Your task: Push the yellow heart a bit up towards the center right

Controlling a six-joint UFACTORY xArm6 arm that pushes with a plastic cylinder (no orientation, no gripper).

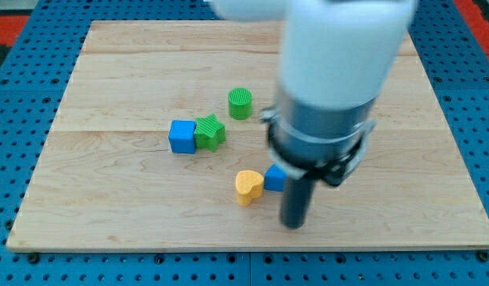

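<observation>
- Yellow heart [248, 187]: on the desk [109, 222], lower middle, touching a small blue block [275, 179] on its right.
- End effector: a plain rod with no jaws, holding nothing; my tip [293, 225] sits just right of and below the heart.
- Advice: circle beneath the heart, then push gently up and rightward, clearing the small blue block.
- Others: blue cube [182, 136], green star-like block [209, 132], green cylinder [240, 103], well above.

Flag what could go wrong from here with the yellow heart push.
1. My tip sits at the view's lower right of the yellow heart; a push from there would likely send it left, not right.
2. A small blue block touches the heart's right side and may get dragged along.
</observation>
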